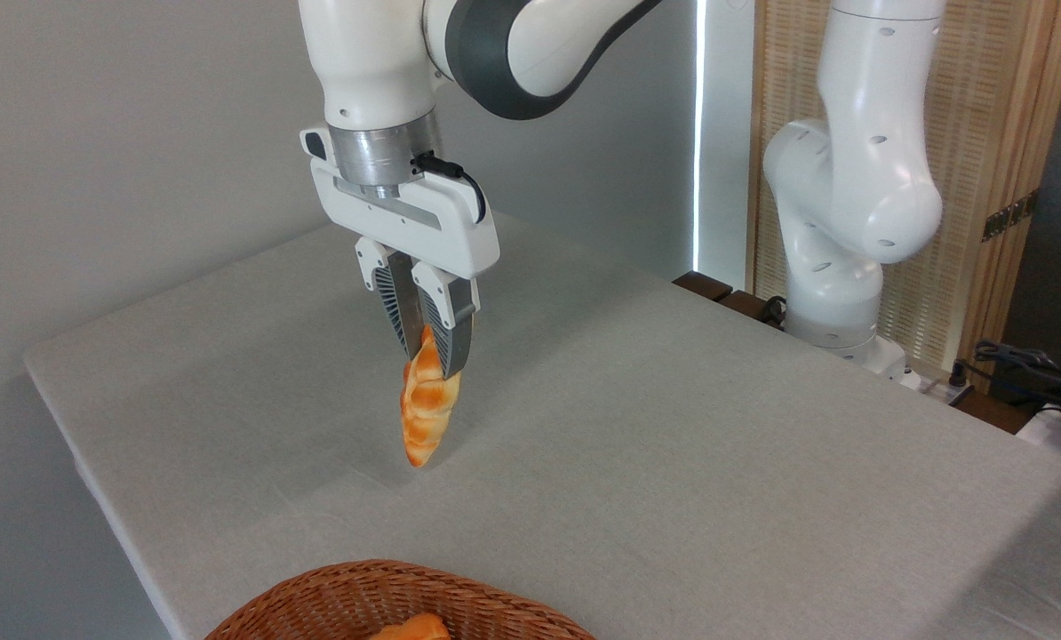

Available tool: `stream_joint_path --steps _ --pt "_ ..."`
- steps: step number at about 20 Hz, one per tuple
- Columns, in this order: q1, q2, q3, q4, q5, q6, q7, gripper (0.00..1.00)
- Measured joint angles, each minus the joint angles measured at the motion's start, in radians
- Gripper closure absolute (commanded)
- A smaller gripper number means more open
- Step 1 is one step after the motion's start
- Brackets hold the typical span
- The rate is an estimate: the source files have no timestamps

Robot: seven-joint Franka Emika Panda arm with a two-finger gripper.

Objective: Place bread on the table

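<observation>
Your gripper [430, 356] clamps the bread [424, 413] by its top, hanging apparently just above the tabletop [673, 427], mid-surface.

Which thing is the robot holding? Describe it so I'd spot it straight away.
Start at the big grey cloth table, then follow the white arm down to its gripper above the middle. Pinched between the fingers hangs the bread, a glossy orange ridged croissant pointing downward. Another orange piece lies in the wicker basket at the front edge, unheld.
</observation>
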Motion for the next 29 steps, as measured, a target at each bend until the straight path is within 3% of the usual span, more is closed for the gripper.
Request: stream_joint_path --steps 7,19,24,29 --pt "-0.014 -0.001 0.000 0.001 0.002 0.000 0.007 0.00" --pt "-0.014 -0.004 0.007 0.048 0.062 0.002 0.014 0.00" --pt "-0.007 -0.008 0.068 0.147 0.063 -0.001 0.083 0.00" --pt "-0.005 -0.009 0.121 0.162 0.049 -0.003 0.180 0.00"
